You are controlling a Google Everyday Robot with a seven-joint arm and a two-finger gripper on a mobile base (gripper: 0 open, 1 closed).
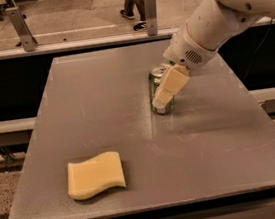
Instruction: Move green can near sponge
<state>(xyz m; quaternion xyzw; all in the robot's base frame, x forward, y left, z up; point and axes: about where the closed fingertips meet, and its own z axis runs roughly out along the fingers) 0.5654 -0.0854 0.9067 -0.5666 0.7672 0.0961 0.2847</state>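
The green can [153, 90] stands upright on the grey table [99, 86], right of its middle, with its silver top showing. My gripper [164, 101] comes down from the upper right on a white arm and sits right at the can, its yellowish front part covering the can's right side. The sponge [95, 175], pale yellow with wavy edges, lies flat near the table's front left, well apart from the can.
A metal railing with posts [151, 11] runs behind the table. A person's legs [132, 1] show on the floor beyond it. The table's front edge lies just below the sponge.
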